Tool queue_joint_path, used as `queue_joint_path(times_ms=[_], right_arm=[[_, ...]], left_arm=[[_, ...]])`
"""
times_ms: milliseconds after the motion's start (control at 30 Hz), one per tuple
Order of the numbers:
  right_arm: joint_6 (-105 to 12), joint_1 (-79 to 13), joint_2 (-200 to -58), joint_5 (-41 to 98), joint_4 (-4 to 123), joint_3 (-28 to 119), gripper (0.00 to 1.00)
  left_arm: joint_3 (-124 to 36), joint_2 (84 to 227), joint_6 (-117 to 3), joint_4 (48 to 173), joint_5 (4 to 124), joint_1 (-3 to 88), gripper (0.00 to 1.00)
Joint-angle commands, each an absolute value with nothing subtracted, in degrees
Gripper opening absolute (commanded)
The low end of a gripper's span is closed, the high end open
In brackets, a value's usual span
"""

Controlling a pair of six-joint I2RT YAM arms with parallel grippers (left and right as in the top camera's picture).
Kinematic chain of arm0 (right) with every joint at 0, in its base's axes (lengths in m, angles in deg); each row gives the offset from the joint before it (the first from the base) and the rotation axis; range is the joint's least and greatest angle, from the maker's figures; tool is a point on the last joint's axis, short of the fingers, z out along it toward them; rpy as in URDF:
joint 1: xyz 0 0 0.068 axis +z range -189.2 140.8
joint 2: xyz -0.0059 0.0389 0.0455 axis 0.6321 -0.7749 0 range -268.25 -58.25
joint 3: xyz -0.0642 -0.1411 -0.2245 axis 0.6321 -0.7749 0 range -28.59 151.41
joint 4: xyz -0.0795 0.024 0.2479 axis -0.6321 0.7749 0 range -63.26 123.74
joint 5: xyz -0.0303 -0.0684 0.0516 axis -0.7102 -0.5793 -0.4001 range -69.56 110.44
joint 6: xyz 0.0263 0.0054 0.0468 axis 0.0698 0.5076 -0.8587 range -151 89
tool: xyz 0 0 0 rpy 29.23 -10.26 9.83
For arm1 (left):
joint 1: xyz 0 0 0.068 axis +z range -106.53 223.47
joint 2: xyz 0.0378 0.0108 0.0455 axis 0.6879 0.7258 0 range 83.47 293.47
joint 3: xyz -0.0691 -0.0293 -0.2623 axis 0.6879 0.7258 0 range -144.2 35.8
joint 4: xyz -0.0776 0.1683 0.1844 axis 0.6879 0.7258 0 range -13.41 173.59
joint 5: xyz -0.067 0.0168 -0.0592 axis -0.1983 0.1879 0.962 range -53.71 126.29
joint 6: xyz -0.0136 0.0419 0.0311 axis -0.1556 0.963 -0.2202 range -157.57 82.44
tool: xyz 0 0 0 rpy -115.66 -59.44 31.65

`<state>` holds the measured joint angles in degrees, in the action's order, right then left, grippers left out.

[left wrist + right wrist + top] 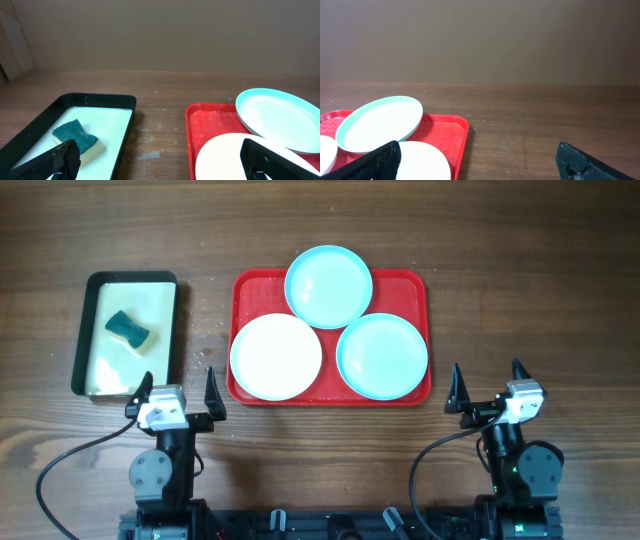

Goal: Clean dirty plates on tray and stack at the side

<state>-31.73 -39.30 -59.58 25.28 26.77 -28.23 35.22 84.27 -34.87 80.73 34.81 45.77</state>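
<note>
Left gripper [177,383]: sat well above the table's near edge, jaws wide, empty
Right gripper [487,375]: same pose, jaws wide, empty
Plates [276,357]: three lay on the tray [255,290], ahead of both grippers

The left gripper [178,383] sits well above the table on the robot's left side, and its jaws are spread wide apart. Its two dark fingers [57,161] point forward, away from the robot's base. The right gripper [487,375] sits the same way on the right side, with its jaws spread wide too. Both arms are folded back close to their bases, and they are well apart from each other.
</note>
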Motion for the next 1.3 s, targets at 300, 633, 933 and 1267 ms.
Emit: queue_joint_path(times_ms=[300,633,933,1267], right_arm=[[-31.01,-39.56,-59.64,24.69,26.64,-28.3,1.0],[-31.01,-39.56,-59.64,24.69,26.64,-28.3,1.0],[-31.03,-39.56,-59.64,24.69,26.64,-28.3,1.0],[-31.03,-39.56,-59.64,24.69,26.62,-28.3,1.0]], left_arm=[[35.48,83.9,-35.43,80.71,34.51,45.44,1.0],[35.48,83.9,-35.43,80.68,34.51,45.44,1.0],[35.48,83.9,-35.43,80.71,34.51,45.44,1.0],[35.48,83.9,-41.47,57.38,79.36,45.44,1.0]])
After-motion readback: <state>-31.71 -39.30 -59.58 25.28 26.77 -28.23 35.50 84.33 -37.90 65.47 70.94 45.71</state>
